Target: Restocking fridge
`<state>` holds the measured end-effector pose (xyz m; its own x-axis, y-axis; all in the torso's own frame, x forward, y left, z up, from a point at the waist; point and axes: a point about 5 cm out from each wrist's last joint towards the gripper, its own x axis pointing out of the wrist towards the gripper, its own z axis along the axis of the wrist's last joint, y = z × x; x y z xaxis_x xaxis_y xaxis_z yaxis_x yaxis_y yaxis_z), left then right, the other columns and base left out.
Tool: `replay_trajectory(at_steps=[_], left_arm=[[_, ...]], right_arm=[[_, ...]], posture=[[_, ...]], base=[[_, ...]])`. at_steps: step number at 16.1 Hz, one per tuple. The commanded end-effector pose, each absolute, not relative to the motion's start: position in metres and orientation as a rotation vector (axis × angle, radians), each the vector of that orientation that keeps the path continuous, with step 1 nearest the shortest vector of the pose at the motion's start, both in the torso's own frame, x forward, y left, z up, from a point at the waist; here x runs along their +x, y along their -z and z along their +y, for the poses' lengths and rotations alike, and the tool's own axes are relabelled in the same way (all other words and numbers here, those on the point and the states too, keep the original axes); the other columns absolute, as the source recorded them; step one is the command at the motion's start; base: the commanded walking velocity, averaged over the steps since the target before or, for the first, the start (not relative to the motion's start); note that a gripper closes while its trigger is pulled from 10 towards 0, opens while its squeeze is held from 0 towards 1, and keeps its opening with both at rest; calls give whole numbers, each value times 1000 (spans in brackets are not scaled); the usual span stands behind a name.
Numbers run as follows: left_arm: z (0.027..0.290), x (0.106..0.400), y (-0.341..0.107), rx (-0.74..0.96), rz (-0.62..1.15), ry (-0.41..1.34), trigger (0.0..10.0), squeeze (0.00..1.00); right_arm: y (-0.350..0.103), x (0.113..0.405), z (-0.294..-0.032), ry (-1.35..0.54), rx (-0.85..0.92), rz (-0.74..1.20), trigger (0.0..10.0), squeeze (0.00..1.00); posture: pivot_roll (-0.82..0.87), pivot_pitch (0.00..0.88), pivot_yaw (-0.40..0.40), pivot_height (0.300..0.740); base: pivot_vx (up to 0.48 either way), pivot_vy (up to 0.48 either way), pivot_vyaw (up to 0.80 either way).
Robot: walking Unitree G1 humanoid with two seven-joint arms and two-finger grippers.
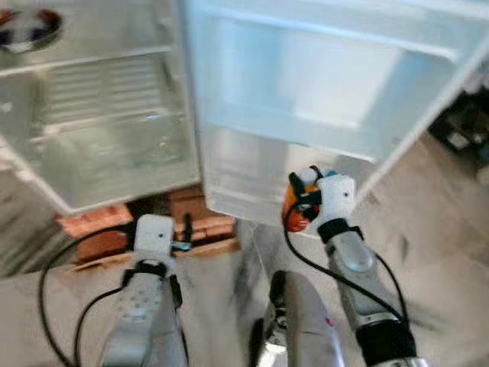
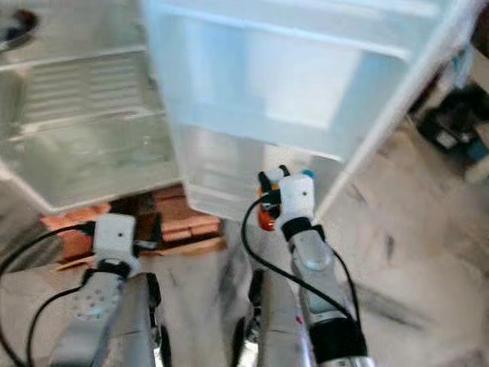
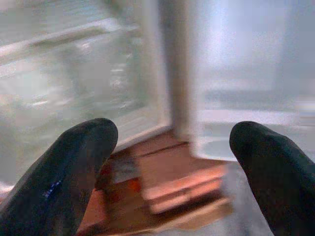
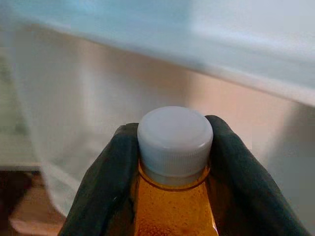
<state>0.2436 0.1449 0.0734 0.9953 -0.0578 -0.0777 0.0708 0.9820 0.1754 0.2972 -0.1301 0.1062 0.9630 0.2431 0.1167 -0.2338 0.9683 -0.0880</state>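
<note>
White plastic lines the open fridge (image 1: 114, 115), its shelves bare but for a dark bowl (image 1: 27, 27) at the top left. The door (image 1: 328, 84) swings out toward the robot, with a clear door bin (image 1: 244, 180) along its lower edge. Red bricks (image 1: 191, 218) prop up the fridge base on the floor.

The left claw (image 3: 172, 162) hangs low in front of the bricks, fingers wide apart and holding nothing. The right claw (image 4: 167, 162) is clamped on the neck of a bottle (image 4: 172, 206), held in front of the door bin.

The bottle is clear plastic full of orange liquid, with a ribbed white cap (image 4: 174, 140).

Likely risks, judging from this: the grip sits high on the slim neck, so the heavy body could swing or slip down through the fingers. Moved forward from here, the cap may knock the bin's front, since the bottle sits in front of it rather than above its rim. The views are blurred, suggesting motion, which could spoil the aim.
</note>
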Motion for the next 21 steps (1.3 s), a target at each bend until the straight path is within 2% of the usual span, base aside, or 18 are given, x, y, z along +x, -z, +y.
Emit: replay_trajectory(at_steps=[1,10,13,17,21], left_arm=[[149,241,-72,184,80,53,10000,0],[155,240,-73,217,80,-9,10000,0],[168,233,-70,241,109,-56,10000,0],[167,231,-71,244,110,-58,10000,0],[166,231,-75,245,103,-58,10000,0]], right_arm=[[-113,297,-129,-248,-66,-161,10000,0],[-127,310,-113,-277,-83,-239,10000,0],[-135,332,-113,-203,-133,-266,10000,0],[-139,350,-111,-202,-229,-285,10000,0],[-133,359,-105,-202,-336,-277,10000,0]], posture=[[156,170,-91,573],[163,177,-89,573],[192,196,-87,573],[207,207,-93,543],[239,228,-107,543]], base=[[0,0,0],[0,0,0],[0,0,0],[0,0,0],[0,0,0]])
